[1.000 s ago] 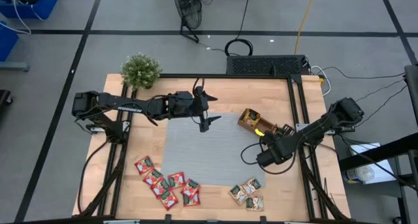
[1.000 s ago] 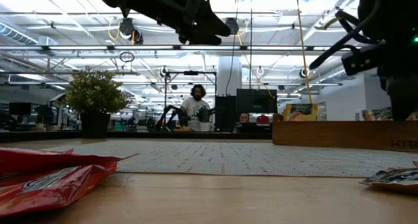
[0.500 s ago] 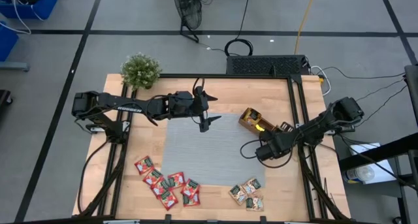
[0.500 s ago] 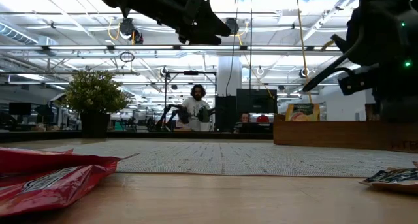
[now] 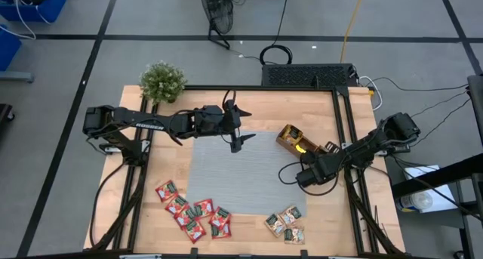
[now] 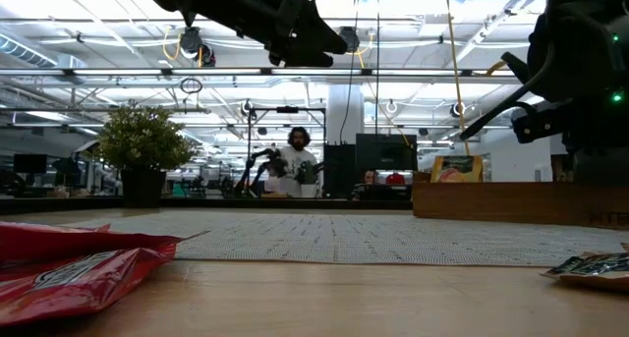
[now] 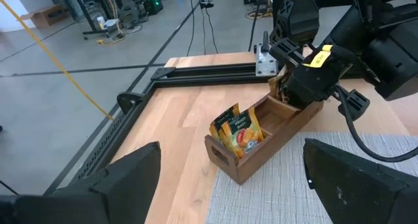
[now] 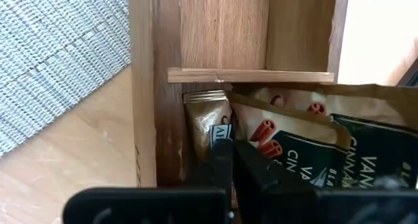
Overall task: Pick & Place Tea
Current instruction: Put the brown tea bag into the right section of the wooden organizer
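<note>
1. We are reaching into the wooden tray point(image 8: 196, 34) with the right gripper point(image 8: 230, 160). Its fingers are pressed together, and a pale sachet point(image 8: 208, 123) sits right at the tips; whether we are pinching it we cannot tell. The sachet is standing on edge in its compartment, so we judge we are seating it upright beside the others.

2. In the same compartment, vanilla-cinnamon sachets point(image 8: 297, 129) are leaning against the divider, which is keeping them standing.

3. From above, the right gripper point(image 5: 311, 173) is hovering at the tray's point(image 5: 287, 140) near end, by the mat's right edge. The yellow sachets point(image 7: 236, 130) are filling the tray's far end, sorted by kind.

4. We are parking the left gripper point(image 5: 237, 140) above the grey mat's point(image 5: 234, 176) far edge, fingers spread and holding nothing. It is waiting clear of the right arm's path.

5. The remaining tea is lying on the table's near edge: red sachets point(image 5: 192, 211) left of centre and pale-and-green sachets point(image 5: 285, 223) to the right, each within reach of one arm.

6. The potted plant point(image 5: 162, 81) is standing at the far left corner, out of the work.
</note>
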Tool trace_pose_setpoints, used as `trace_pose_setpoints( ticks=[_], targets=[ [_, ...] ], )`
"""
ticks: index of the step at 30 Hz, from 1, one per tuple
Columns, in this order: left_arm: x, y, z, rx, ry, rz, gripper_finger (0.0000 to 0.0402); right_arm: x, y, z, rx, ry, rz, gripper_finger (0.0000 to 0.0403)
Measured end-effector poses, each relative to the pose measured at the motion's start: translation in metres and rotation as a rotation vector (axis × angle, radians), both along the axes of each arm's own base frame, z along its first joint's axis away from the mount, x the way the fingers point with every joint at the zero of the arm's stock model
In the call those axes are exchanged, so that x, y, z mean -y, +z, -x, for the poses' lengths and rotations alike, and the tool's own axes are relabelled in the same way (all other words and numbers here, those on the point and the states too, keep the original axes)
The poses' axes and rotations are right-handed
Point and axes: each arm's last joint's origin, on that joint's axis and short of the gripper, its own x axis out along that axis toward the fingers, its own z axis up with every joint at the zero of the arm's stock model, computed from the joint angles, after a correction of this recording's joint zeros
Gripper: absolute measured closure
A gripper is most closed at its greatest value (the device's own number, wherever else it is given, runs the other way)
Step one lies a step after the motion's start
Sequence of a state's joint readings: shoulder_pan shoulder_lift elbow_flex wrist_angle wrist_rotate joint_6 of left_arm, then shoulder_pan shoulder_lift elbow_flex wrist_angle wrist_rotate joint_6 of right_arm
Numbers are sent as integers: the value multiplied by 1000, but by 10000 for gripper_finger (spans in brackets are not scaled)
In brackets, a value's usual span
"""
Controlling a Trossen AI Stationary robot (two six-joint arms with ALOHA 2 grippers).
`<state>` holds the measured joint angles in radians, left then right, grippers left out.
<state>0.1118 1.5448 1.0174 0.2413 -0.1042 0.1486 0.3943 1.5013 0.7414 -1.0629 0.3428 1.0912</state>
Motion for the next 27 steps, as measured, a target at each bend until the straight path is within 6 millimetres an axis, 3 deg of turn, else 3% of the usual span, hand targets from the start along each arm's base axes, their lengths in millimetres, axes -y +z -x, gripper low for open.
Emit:
trace_pose_setpoints(
  ticks=[12,21,27],
  targets=[
    [0,0,0,0,0,0,36,-3,24,-11,-2,23,62,403],
    [0,0,0,-1,0,0,36,1,30,-1,-82,-35,141,403],
    [0,0,0,-1,0,0,36,-6,35,-4,-52,-4,130,403]
  ],
)
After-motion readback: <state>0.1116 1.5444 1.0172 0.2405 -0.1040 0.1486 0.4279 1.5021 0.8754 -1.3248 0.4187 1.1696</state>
